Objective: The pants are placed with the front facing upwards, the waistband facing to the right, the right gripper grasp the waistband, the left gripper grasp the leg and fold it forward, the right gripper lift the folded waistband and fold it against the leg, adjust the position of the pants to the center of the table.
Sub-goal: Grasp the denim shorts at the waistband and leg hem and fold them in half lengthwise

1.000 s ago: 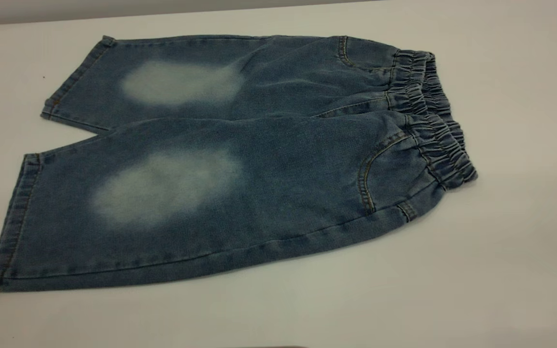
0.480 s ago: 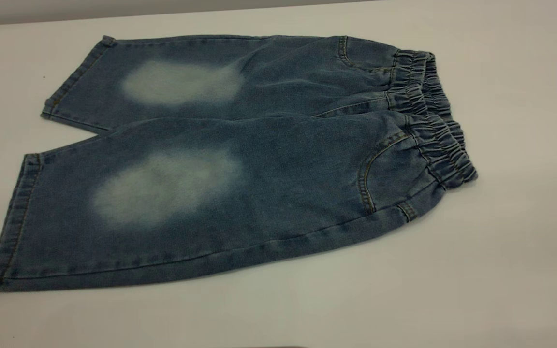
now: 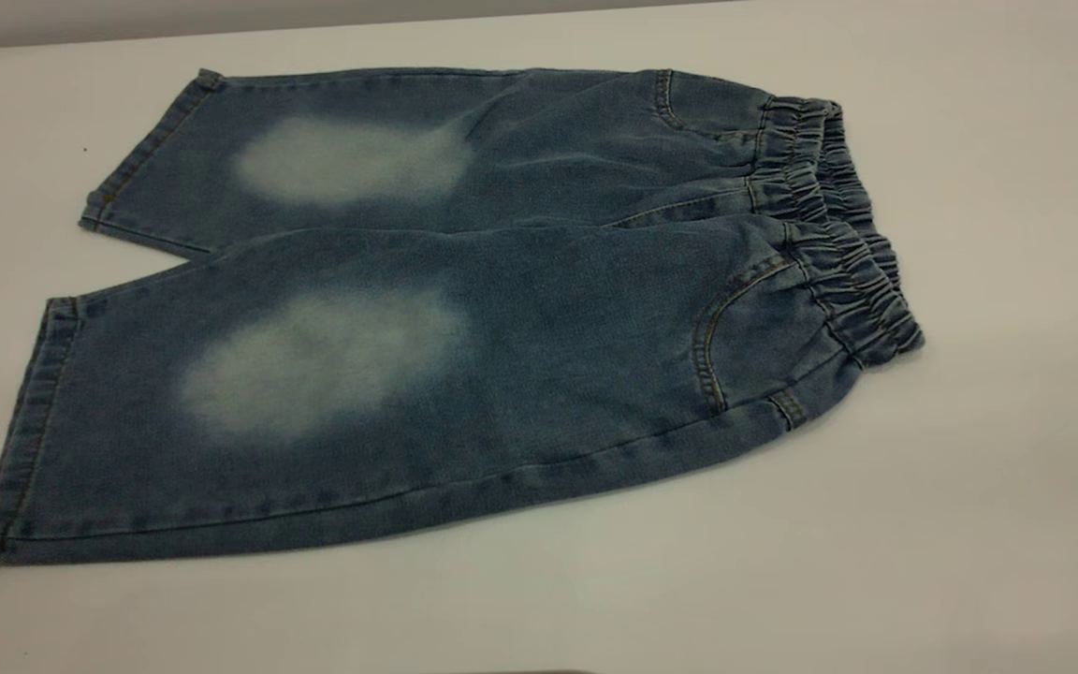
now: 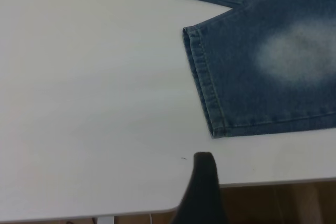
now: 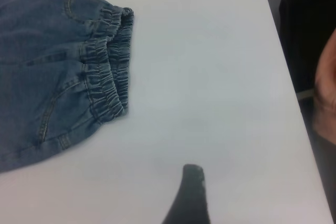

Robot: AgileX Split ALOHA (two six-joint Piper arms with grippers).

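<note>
The blue denim pants (image 3: pixel 464 309) lie flat and front up on the white table (image 3: pixel 969 468), both legs side by side with a pale oval on each. The gathered waistband (image 3: pixel 838 234) is at the right end and the leg hems (image 3: pixel 29 431) at the left. Neither gripper shows in the exterior view. In the left wrist view, a dark part of the left gripper (image 4: pixel 203 182) hangs over the table's edge, short of the near leg hem (image 4: pixel 202 82). In the right wrist view, the right gripper (image 5: pixel 190 192) hovers over bare table, apart from the waistband (image 5: pixel 107 66).
The table's near edge (image 4: pixel 273 182) runs just past the left gripper, with brown floor beyond it. At the table's right side stand a dark object (image 5: pixel 307 30) and a person's hand (image 5: pixel 328 98). Bare tabletop surrounds the pants.
</note>
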